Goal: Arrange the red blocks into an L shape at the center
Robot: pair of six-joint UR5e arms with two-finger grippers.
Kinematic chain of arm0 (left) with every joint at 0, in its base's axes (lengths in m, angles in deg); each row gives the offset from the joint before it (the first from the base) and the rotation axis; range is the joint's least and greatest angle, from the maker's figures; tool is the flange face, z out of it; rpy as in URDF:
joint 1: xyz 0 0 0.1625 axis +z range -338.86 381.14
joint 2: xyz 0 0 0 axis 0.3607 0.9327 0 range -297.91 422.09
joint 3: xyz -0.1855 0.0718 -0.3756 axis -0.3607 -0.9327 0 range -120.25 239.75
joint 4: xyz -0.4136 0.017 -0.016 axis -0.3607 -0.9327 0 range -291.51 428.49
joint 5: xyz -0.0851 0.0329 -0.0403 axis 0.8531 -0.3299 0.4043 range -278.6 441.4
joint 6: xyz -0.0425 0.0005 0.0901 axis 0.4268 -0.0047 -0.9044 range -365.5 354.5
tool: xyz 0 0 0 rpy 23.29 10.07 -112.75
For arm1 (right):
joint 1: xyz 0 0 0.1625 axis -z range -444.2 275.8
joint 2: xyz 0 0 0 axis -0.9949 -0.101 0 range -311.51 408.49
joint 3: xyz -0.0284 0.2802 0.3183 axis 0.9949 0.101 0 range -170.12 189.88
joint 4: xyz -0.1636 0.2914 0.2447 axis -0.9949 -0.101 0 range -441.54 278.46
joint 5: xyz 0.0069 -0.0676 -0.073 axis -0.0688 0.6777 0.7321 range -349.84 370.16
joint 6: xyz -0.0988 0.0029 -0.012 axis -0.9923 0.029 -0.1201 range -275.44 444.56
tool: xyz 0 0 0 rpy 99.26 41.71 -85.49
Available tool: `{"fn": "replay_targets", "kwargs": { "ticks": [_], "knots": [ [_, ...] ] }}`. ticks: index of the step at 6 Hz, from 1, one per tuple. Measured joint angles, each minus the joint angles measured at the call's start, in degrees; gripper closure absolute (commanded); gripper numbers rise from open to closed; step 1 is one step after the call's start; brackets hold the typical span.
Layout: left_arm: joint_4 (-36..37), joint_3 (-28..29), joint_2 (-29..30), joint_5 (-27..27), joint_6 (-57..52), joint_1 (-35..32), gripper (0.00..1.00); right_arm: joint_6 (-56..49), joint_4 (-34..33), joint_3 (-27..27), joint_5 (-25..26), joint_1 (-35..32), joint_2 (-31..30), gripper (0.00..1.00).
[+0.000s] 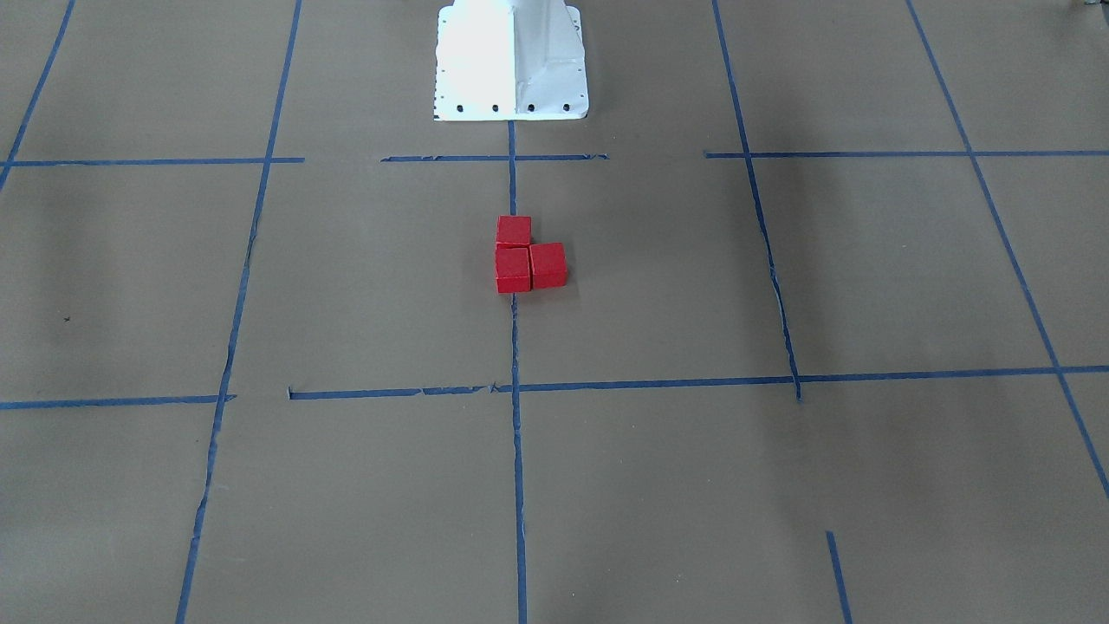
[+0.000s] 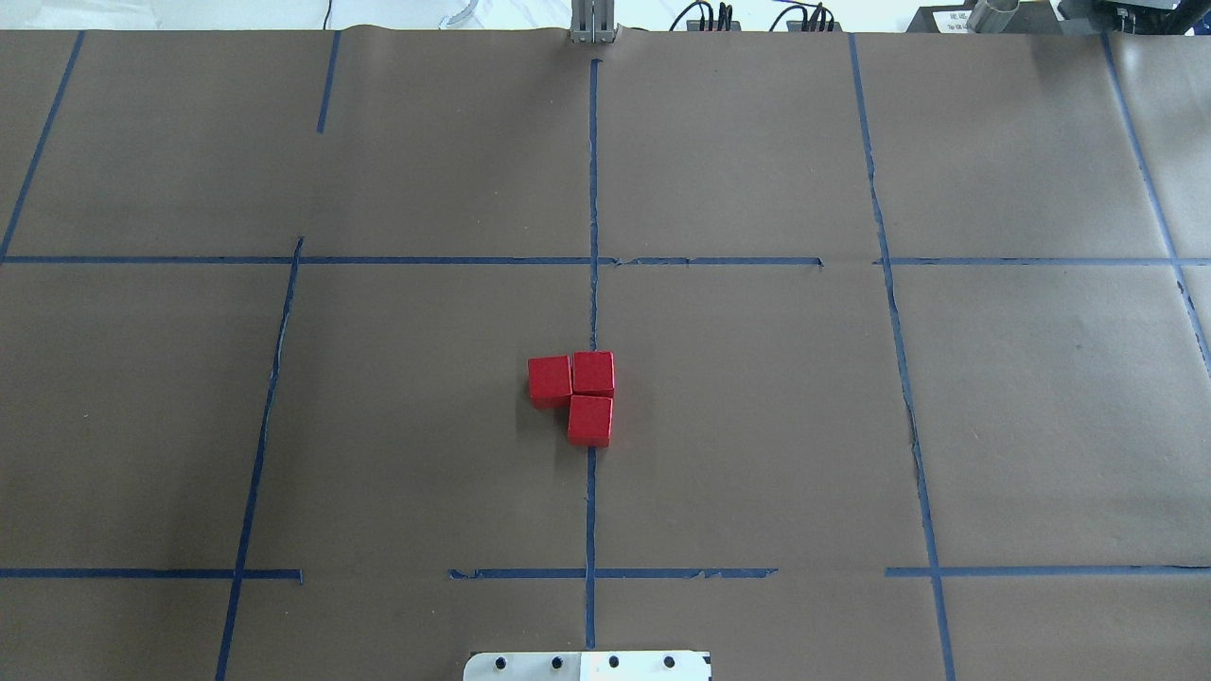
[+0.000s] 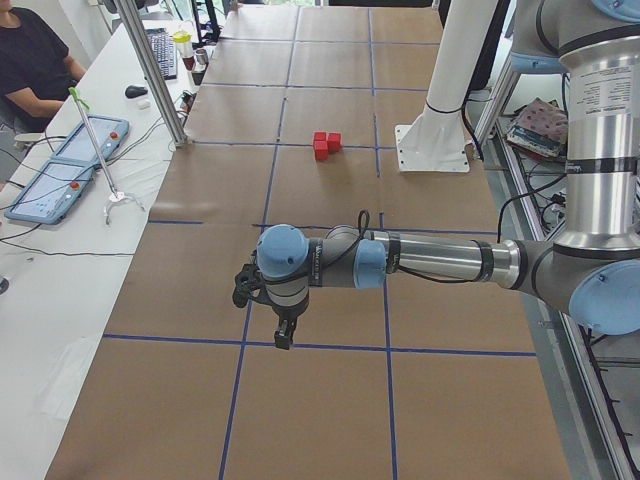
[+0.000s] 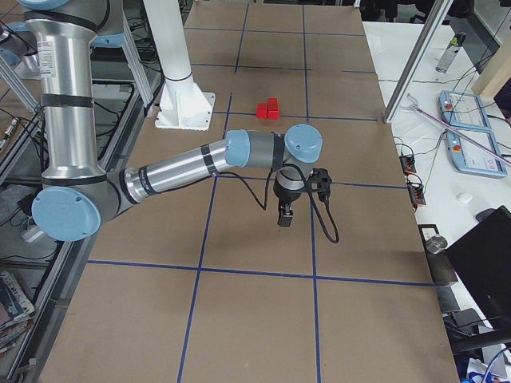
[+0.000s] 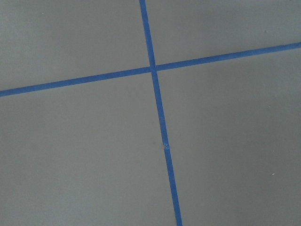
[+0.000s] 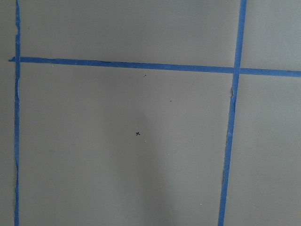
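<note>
- Red blocks (image 2: 593, 373), three small cubes, stand together at the center (image 2: 662, 416) of the worktop (image 2: 1041, 426), a little nearer to the edge where the robot's white base (image 2: 587, 665) is mounted.
- The blocks make an L. The corner block sits on the blue tape line (image 2: 592, 189). A second block touches its side towards the robot's left. The third is against its side towards the robot's edge, also on the line.
- All three lie flat on the brown paper (image 2: 757, 142), none on top of another.
- The left gripper (image 3: 284, 335) points down above the paper, near the worktop's end on the robot's left and well apart from the blocks. Its arm is stretched low across the worktop.
- For the left jaws I cannot tell how far they are open. Only the side view shows them, and the left wrist view has just paper and a tape crossing.
- The right gripper (image 4: 285, 215) also points down above the paper, near the opposite end of the worktop, far from the blocks.
- For the right jaws I cannot tell the opening either.
- A person (image 3: 30, 60) sits at a white desk beyond the worktop's far edge.
</note>
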Motion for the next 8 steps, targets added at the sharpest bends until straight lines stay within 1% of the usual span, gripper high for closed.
{"fn": "replay_targets", "kwargs": {
  "ticks": [3, 6, 8],
  "knots": [
    [-0.23, -0.60, -0.17, -0.07, 0.40, 0.16, 0.00, 0.21, 1.46, -0.37, 0.36, 0.65, -2.40, 0.00],
    [-0.11, -0.50, 0.28, -0.05, 0.52, 0.29, 0.00, -0.14, 1.55, -0.30, -0.56, 0.63, -8.54, 0.00],
    [-0.10, -0.15, 0.43, -0.17, 0.53, 0.34, 0.00, -0.13, 1.60, 0.21, -1.36, -0.15, -9.09, 0.00]
  ]
}}
